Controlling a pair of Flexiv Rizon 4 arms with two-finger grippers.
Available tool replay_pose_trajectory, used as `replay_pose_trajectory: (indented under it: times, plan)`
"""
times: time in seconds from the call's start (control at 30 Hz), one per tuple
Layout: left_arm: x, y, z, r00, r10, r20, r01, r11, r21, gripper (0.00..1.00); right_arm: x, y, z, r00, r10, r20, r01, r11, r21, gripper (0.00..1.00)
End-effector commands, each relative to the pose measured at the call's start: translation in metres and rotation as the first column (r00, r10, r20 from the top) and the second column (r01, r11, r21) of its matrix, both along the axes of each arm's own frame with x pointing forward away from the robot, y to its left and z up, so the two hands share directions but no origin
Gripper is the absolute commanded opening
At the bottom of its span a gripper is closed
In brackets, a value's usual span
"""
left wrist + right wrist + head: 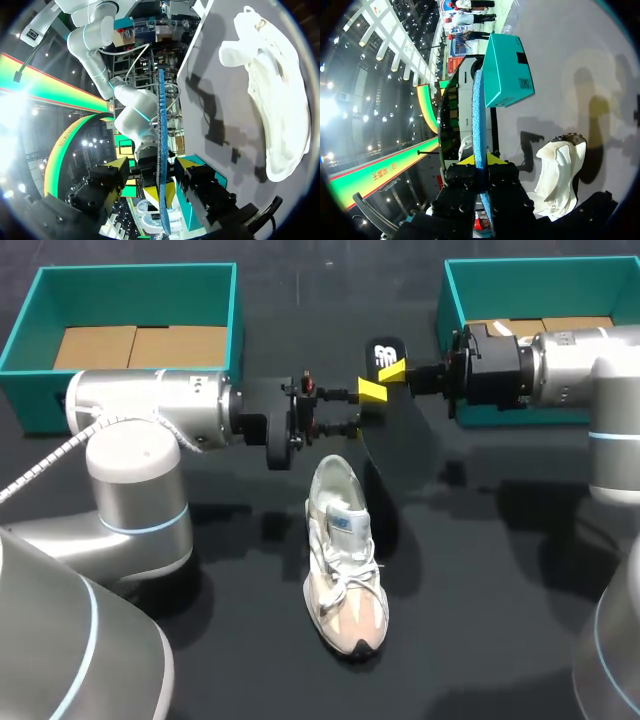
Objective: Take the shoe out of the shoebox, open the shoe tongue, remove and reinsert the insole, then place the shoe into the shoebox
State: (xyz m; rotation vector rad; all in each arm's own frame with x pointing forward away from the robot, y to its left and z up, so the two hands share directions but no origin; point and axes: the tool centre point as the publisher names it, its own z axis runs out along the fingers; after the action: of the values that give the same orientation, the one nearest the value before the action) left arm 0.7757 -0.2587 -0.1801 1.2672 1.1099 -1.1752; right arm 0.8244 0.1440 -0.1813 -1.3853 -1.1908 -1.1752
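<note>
- Insole (477,115) is held flat, clamped between the right gripper (481,161) fingers; the left gripper (154,165) straddles it, fingers apart.
- Shoe (345,550) lies below both, heel nearest the grippers, toe pointing away.

The shoe (343,560) is laid mid-table (250,660), with the insole (398,435) raised at its 12 o'clock, the left shoebox (130,278) at 10 o'clock and the right shoebox (540,285) at 2 o'clock.

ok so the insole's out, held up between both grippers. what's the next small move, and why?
Probably close the left gripper on the insole. It straddles the insole with gaps on either side, while the right gripper is shut on it. The shoe stands upright nearby, ready for reinsertion.
</note>
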Motion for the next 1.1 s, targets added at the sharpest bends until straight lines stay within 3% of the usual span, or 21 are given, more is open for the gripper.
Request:
replay_pose_trajectory:
  times: [0.03, 0.3, 0.4, 0.53, 0.83, 0.87, 0.9, 1.1]
  plan:
    - [0.004, -0.008, -0.003, 1.000, 0.002, -0.002, -0.002, 1.000, 0.013, 0.48, 0.003, 0.000, 0.000, 1.000, 0.005, -0.002, -0.005, 1.000, 0.000, 0.00]
    - [0.007, -0.011, -0.009, 1.000, 0.010, -0.007, -0.009, 0.999, 0.032, 0.38, 0.003, -0.001, 0.001, 1.000, 0.002, -0.006, -0.002, 1.000, 0.004, 0.00]
    - [0.007, -0.012, -0.010, 1.000, 0.013, -0.007, -0.012, 0.999, 0.035, 0.25, 0.003, -0.001, 0.000, 1.000, 0.002, -0.009, -0.002, 1.000, 0.003, 0.00]
    - [0.006, -0.012, -0.010, 1.000, 0.017, -0.005, -0.017, 0.999, 0.039, 0.00, 0.004, -0.001, -0.002, 1.000, 0.002, -0.015, -0.002, 1.000, 0.004, 0.00]
    - [0.005, -0.012, -0.011, 1.000, 0.023, -0.001, -0.023, 0.999, 0.048, 0.00, 0.003, -0.002, -0.003, 1.000, 0.005, -0.027, -0.004, 1.000, 0.009, 0.00]
    - [0.004, -0.012, -0.010, 1.000, 0.026, 0.001, -0.026, 0.999, 0.048, 0.00, 0.003, -0.003, -0.002, 1.000, 0.005, -0.028, -0.004, 1.000, 0.010, 0.35]
    - [0.003, -0.010, -0.009, 1.000, 0.027, 0.002, -0.027, 0.998, 0.048, 0.00, 0.002, -0.004, -0.002, 1.000, 0.005, -0.029, -0.005, 1.000, 0.011, 1.00]
    - [-0.003, 0.008, -0.003, 0.999, 0.050, 0.007, -0.050, 0.998, 0.043, 0.00, -0.008, -0.020, -0.001, 0.999, 0.011, -0.032, -0.010, 1.000, 0.029, 1.00]
